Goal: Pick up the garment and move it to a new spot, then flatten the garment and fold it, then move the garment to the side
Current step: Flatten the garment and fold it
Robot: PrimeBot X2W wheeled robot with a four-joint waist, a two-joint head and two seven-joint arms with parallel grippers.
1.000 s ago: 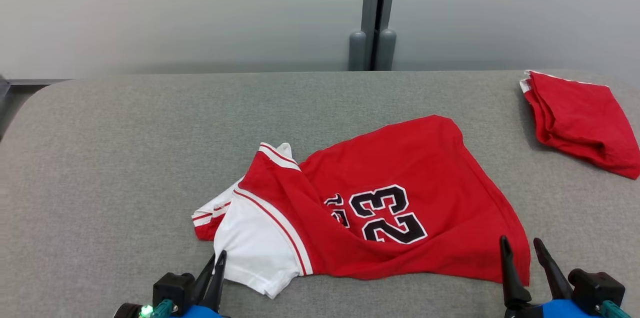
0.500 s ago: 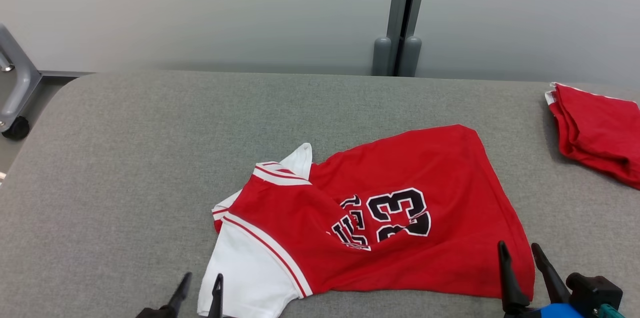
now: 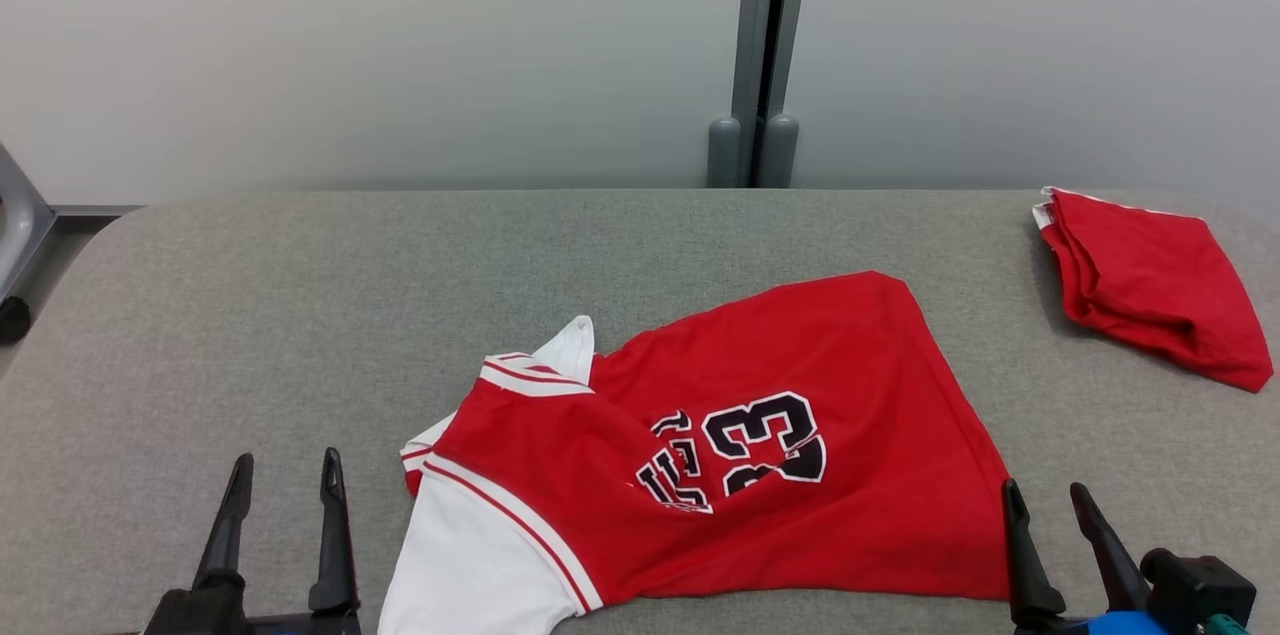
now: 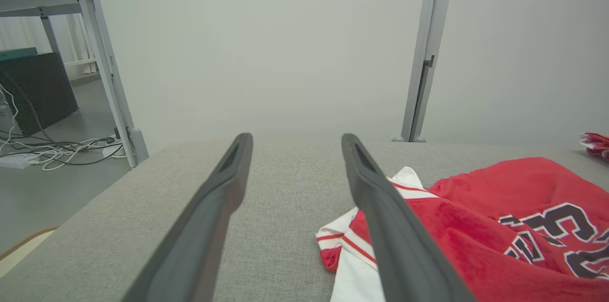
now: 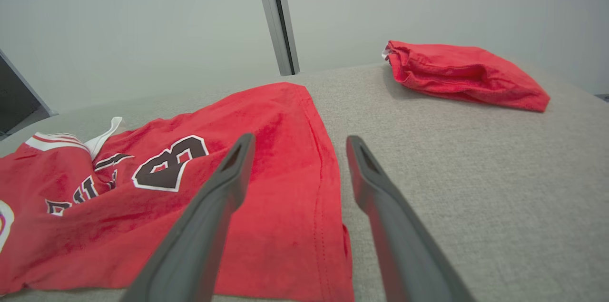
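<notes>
The red number-23 jersey (image 3: 800,435) lies rumpled at mid-bench (image 3: 300,295), its long axis left-right, with the white sleeve (image 3: 480,565) toward the robot's left and the hem (image 3: 955,425) toward its right. The left tool (image 3: 287,460) gapes wide and empty beside the sleeve. The right tool (image 3: 1044,487), spread and empty, straddles the hem corner.

A grey fabric-covered table (image 3: 250,295) carries a rumpled red jersey (image 3: 830,355) and, well apart, a folded red cloth (image 3: 1150,295).
</notes>
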